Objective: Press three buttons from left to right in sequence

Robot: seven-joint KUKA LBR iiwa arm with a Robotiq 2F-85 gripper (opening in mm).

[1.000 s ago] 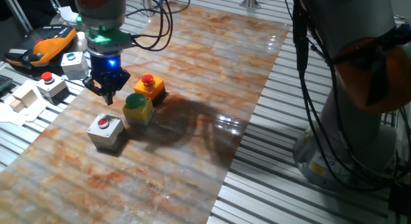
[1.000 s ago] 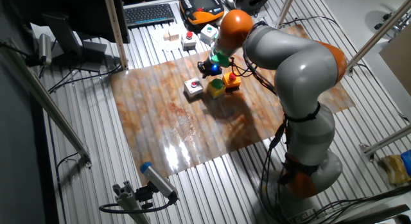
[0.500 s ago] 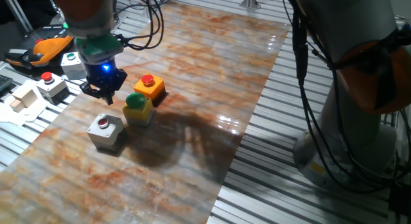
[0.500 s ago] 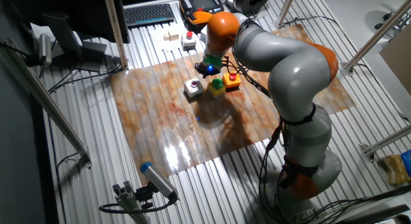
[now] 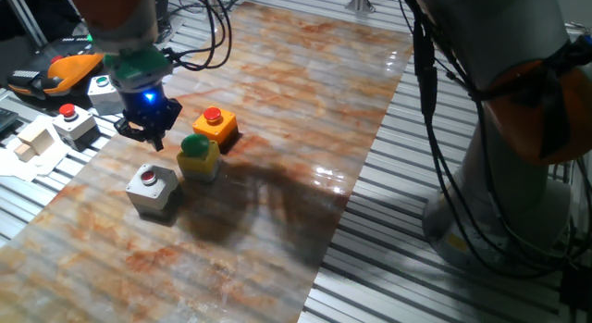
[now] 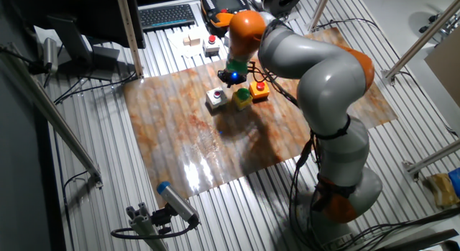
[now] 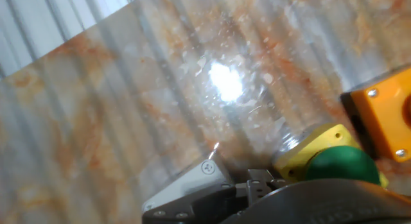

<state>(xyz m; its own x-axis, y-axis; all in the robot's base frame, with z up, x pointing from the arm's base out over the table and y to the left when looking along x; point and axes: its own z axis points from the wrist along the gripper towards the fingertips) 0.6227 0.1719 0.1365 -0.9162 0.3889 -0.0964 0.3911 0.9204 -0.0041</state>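
Observation:
Three button boxes stand in a row on the marbled board. The grey box with a red button is on the left. The yellow box with a larger green button is in the middle. The orange box with a red button is on the right. They also show in the other fixed view: the grey box, the yellow box, the orange box. My gripper hangs above the board just behind the grey box, touching none of them. Its fingertips meet in one point. The hand view shows the grey box's corner, the green button and the orange box.
Off the board's left edge stand a grey box with a green button, a light-grey box with a red button, wooden blocks and an orange-black handheld device. The board lies on a slatted metal table.
My gripper has stayed behind the grey box. In the last half second it has barely moved. The boxes have stayed put.

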